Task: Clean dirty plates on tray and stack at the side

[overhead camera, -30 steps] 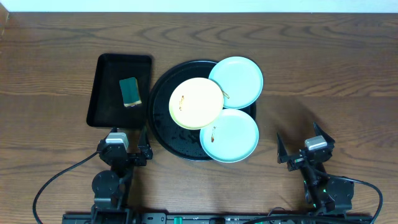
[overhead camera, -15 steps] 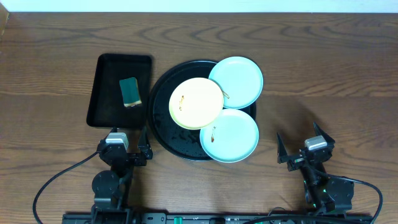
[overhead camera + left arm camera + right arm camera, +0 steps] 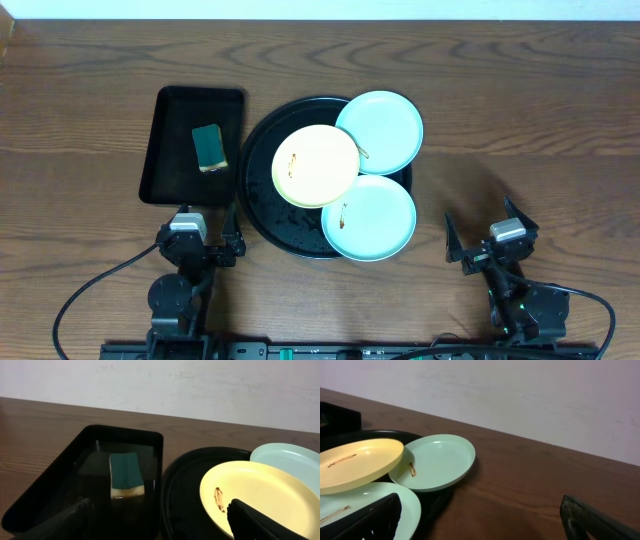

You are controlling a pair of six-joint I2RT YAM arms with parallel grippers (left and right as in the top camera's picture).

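The round black tray (image 3: 262, 150) holds three plates. The pale yellow plate (image 3: 315, 166) lies on top at the middle, with brown specks at its left. One mint-green plate (image 3: 385, 128) is at the back right, one mint-green plate (image 3: 375, 220) at the front right with a brown speck. My left gripper (image 3: 203, 222) is open and empty, near the table's front, left of the tray. My right gripper (image 3: 487, 222) is open and empty, right of the tray. The yellow plate (image 3: 260, 492) and tray (image 3: 185, 485) show in the left wrist view, the plates (image 3: 437, 460) in the right wrist view.
A rectangular black tray (image 3: 165, 150) stands left of the round tray and holds a green and yellow sponge (image 3: 209, 147), seen also in the left wrist view (image 3: 125, 474). Bare wood table (image 3: 520, 130) lies to the right.
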